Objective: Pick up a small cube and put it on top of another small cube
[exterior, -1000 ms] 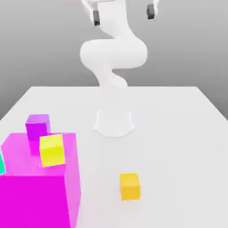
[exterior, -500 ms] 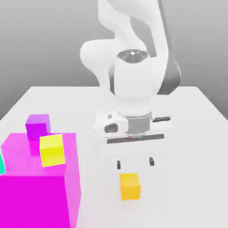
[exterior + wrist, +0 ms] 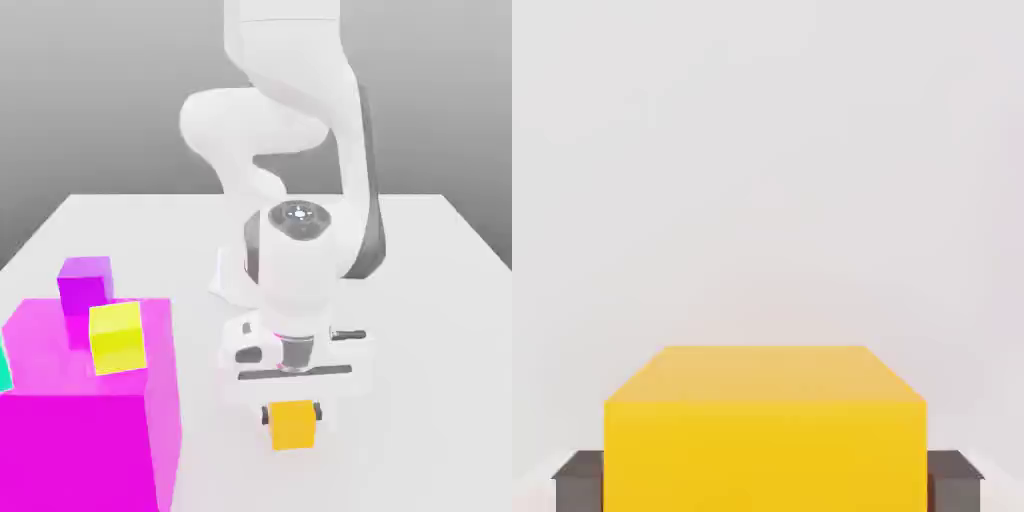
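Nearest in the exterior view, the big magenta cube [image 3: 85, 420] filled the lower left corner, with a sliver of a teal object [image 3: 4, 372] showing at its left edge. The yellow small cube [image 3: 117, 337] showed against the big cube's upper part, whether resting on it or behind it I could not tell, and the purple small cube [image 3: 84, 284] sat a little farther back and to the left. To the right of the big magenta cube, on the white table [image 3: 430, 320], the small orange cube [image 3: 294, 424] rested on the surface near the front edge. The gripper [image 3: 293, 414] pointed straight down over it, its dark fingers [image 3: 265, 413] pressed against the cube's left and right faces, so the jaws were clenched on the small orange cube. In the hand view the same cube [image 3: 764, 428] stood between the two dark fingers [image 3: 580, 480], each touching one side face. Farther back, the white arm [image 3: 300, 250] bent down from above, and its base [image 3: 232, 272] stood on the table near the middle, beyond the gripper.
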